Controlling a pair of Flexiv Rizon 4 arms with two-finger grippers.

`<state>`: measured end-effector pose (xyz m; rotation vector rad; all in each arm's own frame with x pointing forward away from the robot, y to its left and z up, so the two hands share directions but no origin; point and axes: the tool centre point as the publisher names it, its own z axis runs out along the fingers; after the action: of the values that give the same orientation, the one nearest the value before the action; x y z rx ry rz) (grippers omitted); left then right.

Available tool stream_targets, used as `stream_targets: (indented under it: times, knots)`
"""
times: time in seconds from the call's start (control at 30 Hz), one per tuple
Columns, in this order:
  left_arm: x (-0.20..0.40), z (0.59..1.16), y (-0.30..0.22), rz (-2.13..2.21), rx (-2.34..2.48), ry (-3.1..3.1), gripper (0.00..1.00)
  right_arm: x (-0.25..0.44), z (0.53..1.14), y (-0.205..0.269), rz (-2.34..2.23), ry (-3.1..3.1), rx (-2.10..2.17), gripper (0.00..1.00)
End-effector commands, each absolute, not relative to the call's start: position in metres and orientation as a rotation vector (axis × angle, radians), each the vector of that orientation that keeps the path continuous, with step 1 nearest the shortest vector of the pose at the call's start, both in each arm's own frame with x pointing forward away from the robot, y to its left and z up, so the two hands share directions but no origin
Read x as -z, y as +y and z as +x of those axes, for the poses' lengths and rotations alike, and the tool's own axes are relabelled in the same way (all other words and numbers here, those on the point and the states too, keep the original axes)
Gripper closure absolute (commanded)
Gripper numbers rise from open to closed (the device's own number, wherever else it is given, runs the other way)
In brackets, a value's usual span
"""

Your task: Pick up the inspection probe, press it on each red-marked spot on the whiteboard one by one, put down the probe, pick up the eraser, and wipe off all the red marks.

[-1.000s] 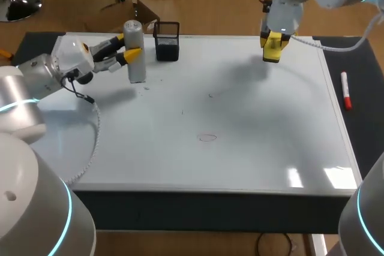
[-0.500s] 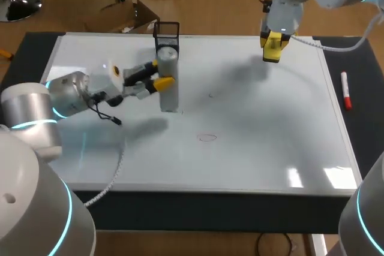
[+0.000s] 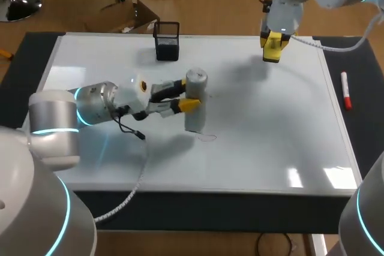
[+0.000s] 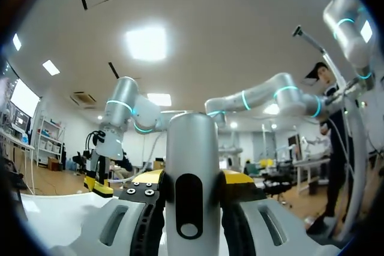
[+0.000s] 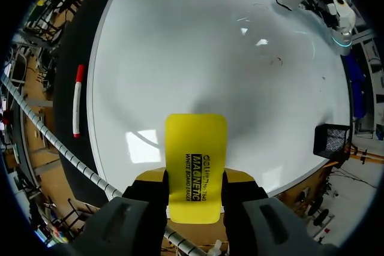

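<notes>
The left gripper [image 3: 185, 95] is pinched on the inspection probe [image 3: 195, 107], a grey cylinder standing upright. One yellow-tipped finger presses on each side of its upper half. The left wrist view shows the same hold, with the fingers spread only as wide as the probe's body and touching it from both sides.

The probe is over the whiteboard [image 3: 270, 148], nearer the robot than the black mesh basket [image 3: 167, 41] and a little to its right. Its lower end is just beside a faint oval mark [image 3: 207, 138], which lies farther again from the basket. Whether the tip touches the board cannot be told.

The right gripper [image 5: 195, 193] is clamped on the yellow eraser [image 5: 195, 148]. Its fingers grip the eraser's two long edges and most of the block sticks out ahead of them. The eraser is held in the air, clear of the board, well to the right of the basket and about level with it along the far edge.

A red marker [image 3: 345, 90] lies off the board on the dark table, farther right of the basket than the eraser, and nothing touches it.
</notes>
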<state>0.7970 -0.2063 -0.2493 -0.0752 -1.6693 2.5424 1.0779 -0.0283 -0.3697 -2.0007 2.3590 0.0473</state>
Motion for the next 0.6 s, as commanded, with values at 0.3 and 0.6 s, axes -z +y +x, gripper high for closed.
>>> stream_targets:
  times: [0.3,0.6]
  knots:
    - [0.269,0.790,-0.244,-0.148,-2.471,-1.689,1.00,0.369,1.079,-0.029,-2.005,2.358,-0.044,1.00]
    - [0.278,0.787,-0.248,-0.153,-2.440,-1.749,1.00,0.369,1.079,-0.029,-2.005,2.358,-0.044,1.00]
